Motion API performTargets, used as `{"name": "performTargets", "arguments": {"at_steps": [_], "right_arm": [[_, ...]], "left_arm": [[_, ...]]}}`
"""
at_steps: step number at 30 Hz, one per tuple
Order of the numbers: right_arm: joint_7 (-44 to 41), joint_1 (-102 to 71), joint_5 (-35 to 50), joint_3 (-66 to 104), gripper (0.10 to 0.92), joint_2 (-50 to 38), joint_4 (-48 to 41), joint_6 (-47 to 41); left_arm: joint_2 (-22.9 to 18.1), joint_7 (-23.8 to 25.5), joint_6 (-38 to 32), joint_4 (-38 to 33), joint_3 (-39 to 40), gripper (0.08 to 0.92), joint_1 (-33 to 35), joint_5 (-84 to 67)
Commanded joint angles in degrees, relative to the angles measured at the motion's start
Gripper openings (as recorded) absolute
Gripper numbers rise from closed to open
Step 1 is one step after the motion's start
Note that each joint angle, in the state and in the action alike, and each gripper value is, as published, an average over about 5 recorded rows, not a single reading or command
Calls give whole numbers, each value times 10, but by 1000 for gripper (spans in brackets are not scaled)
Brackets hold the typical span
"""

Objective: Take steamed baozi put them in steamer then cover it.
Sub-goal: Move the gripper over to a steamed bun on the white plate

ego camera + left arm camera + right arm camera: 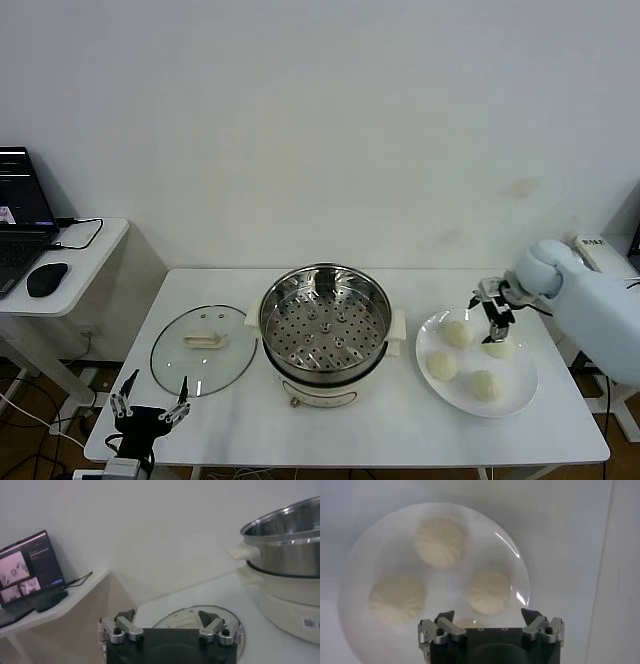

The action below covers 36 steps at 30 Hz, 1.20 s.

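Observation:
Several cream-white baozi [457,333] lie on a white plate [517,372] at the table's right. My right gripper [490,305] hangs open just above the plate's far side, over the buns, holding nothing. In the right wrist view three baozi [440,541] show on the plate [370,545] beyond my open right gripper [487,613]. The steel steamer [268,330] stands mid-table, its perforated tray bare. The glass cover [203,348] lies flat to its left. My left gripper [150,410] waits open at the table's front left corner, near the cover [185,616] and steamer [285,545].
A side table at the far left carries a laptop [20,215] and a black mouse [47,278]. A white side table sits beyond the table's right end. The table's front edge [350,462] runs close below the steamer and plate.

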Motion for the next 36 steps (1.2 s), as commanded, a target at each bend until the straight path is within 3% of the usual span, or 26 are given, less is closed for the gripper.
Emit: {"name": "performTargets", "arguments": {"at_steps": [1, 33, 36], "right_arm": [[17, -6, -31, 6, 823, 44, -51, 0], [47, -14, -44, 17, 821, 89, -130, -4], [46, -13, -38, 17, 785, 89, -132, -5]], "left_arm": [[1, 0, -1, 10, -1, 823, -2, 2], [3, 1, -1, 39, 4, 823, -17, 14], [3, 1, -1, 40, 4, 823, -18, 14]]}}
